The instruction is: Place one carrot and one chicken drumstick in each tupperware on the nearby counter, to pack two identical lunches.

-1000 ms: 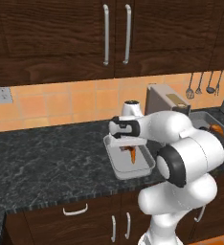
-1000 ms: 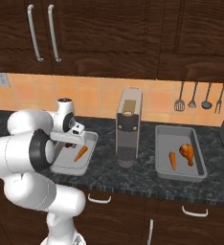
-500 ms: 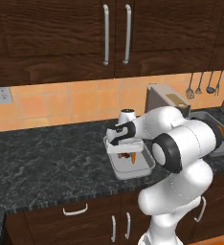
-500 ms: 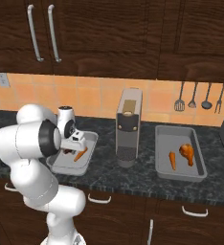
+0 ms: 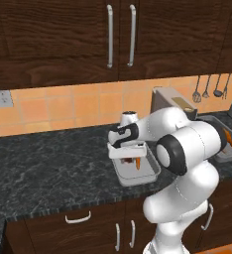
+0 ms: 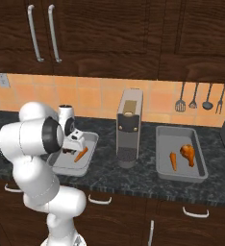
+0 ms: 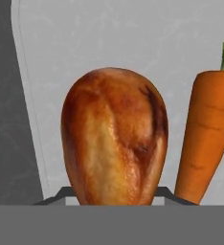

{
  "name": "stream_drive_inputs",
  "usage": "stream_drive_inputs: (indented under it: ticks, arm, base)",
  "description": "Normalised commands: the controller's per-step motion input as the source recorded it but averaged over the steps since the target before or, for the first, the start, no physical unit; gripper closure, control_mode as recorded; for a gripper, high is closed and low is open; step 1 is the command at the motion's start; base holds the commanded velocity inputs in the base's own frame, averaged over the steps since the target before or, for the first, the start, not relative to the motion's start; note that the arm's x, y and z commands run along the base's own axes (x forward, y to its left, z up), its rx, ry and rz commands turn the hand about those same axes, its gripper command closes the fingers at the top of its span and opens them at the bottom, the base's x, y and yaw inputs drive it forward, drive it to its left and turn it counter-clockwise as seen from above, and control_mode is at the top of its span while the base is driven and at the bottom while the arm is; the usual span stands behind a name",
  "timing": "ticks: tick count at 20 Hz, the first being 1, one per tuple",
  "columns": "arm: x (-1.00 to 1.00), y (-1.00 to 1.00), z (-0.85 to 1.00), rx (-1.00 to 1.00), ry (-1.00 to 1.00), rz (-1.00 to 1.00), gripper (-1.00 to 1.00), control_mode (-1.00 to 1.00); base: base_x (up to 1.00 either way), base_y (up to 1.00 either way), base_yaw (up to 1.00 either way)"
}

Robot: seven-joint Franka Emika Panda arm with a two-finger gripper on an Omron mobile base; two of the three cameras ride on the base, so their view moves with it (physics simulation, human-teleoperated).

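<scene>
The gripper [image 5: 129,156] holds a drumstick [image 7: 115,139] low over the left tub [image 6: 88,161], just beside the carrot [image 7: 207,134] there. If released carelessly, the drumstick may roll onto the carrot or stick between the fingers.

No legible text — labels, brands, numbers.

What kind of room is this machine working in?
It looks like a home kitchen: a dark stone counter over wood cabinets, utensils hanging on an orange tiled wall, and a coffee machine standing between two grey food containers.
</scene>
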Motion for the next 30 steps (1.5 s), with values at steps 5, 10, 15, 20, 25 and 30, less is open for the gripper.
stream_drive_inputs:
  ticks: [5, 10, 15, 20, 25, 30]
  arm:
    - [-0.01, 0.00, 0.04, 0.00, 0.04, -0.02, -1.00, -1.00]
    - [-0.45, 0.00, 0.04, 0.00, 0.00, -0.04, -1.00, -1.00]
    - [-0.90, -0.06, 0.20, 0.00, 0.00, 0.00, -1.00, -1.00]
    - [-0.71, -0.50, 0.77, 0.00, -0.01, 0.00, -1.00, -1.00]
    - [-0.60, -0.34, 1.00, -0.07, -0.01, 0.05, -1.00, -1.00]
    - [-0.76, -0.11, 0.18, -0.03, 0.04, 0.03, -1.00, -1.00]
  base:
    - [0.00, 0.00, 0.00]
    - [0.00, 0.00, 0.00]
    - [0.00, 0.00, 0.00]
    - [0.00, 0.00, 0.00]
    - [0.00, 0.00, 0.00]
    - [0.00, 0.00, 0.00]
